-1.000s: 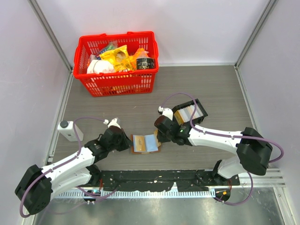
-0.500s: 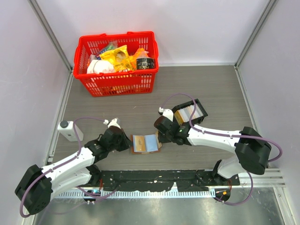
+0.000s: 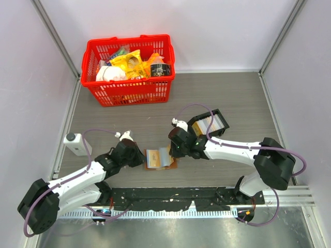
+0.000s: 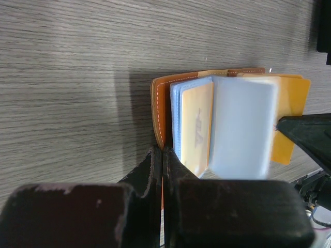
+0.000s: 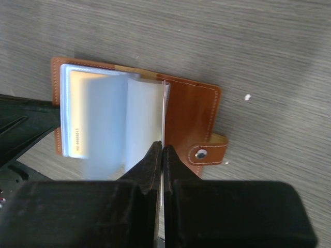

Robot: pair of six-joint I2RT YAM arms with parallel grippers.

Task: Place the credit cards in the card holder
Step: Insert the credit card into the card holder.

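Note:
The card holder lies open on the table, brown leather with clear sleeves fanned up. My left gripper is shut on the left cover edge of the card holder; in that wrist view the jaws pinch the leather, beside a yellow credit card in a sleeve. My right gripper hangs over the holder's right half. In its wrist view the gripper is shut on a thin yellow-orange credit card seen edge-on, standing against the sleeves next to the cover and snap tab.
A small black tray behind the right arm holds more cards. A red basket full of groceries stands at the back left. A small white device sits by the left wall.
My right gripper has edged left over the card holder's right half with the card. The left arm has kept its hold and place.

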